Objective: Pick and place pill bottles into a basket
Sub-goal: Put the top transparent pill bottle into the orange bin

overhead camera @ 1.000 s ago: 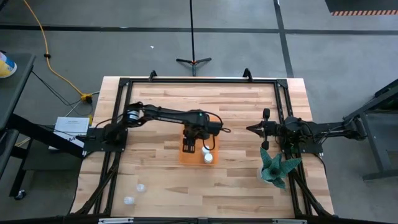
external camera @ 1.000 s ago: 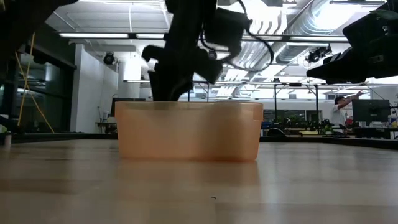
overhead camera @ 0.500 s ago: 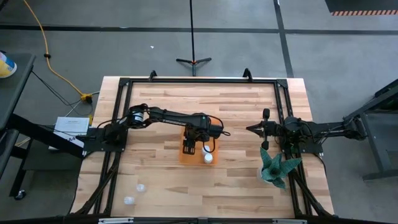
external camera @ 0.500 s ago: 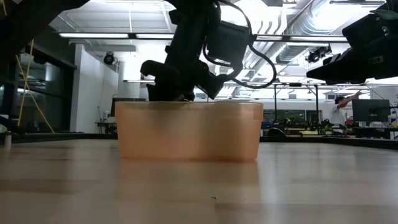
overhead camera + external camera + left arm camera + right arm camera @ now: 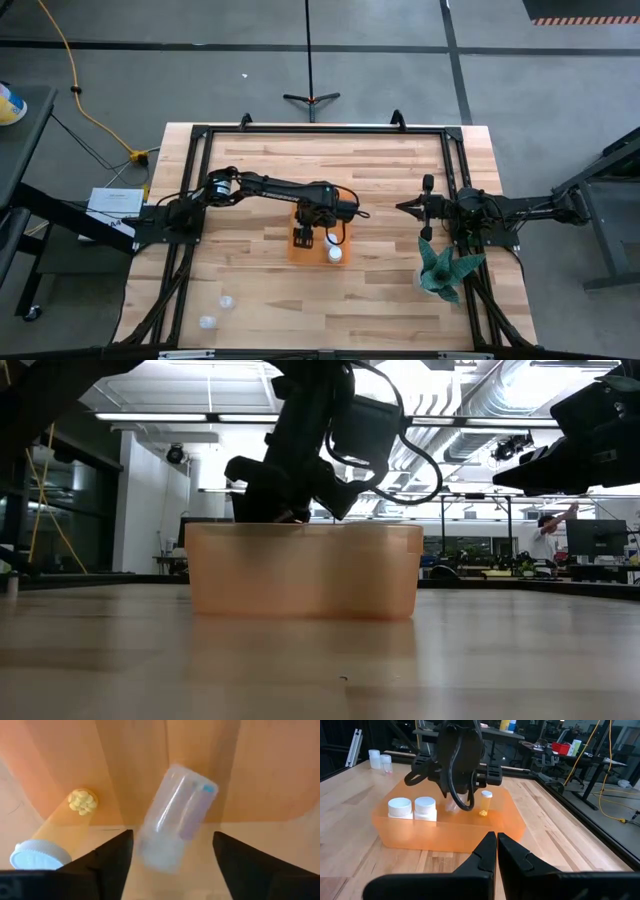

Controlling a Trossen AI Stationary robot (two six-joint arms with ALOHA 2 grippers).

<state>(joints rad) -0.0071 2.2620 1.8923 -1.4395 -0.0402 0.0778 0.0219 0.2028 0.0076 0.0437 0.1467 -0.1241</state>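
The orange basket [image 5: 318, 246] stands mid-table. My left gripper [image 5: 303, 238] hangs over its left half, open; in the left wrist view [image 5: 172, 865] a clear pill bottle [image 5: 175, 820] shows tilted and blurred between and beyond the two fingers, over the basket's floor, touching neither. A yellowish bottle [image 5: 55, 840] with yellow pills inside stands beside it. Two white-capped bottles [image 5: 413, 808] stand in the basket's right end. Two more bottles [image 5: 226, 300] [image 5: 207, 322] stand on the table at the near left. My right gripper [image 5: 403, 208] is shut and waits at the right.
A teal spiky plant [image 5: 445, 268] stands at the table's near right, beside my right arm. A black frame [image 5: 320, 130] runs around the table top. Bare wood lies between the basket and the two near-left bottles.
My left arm has shifted a little over the basket and its wrist has tipped; the gripper stays above the basket's left half. My right arm has kept still.
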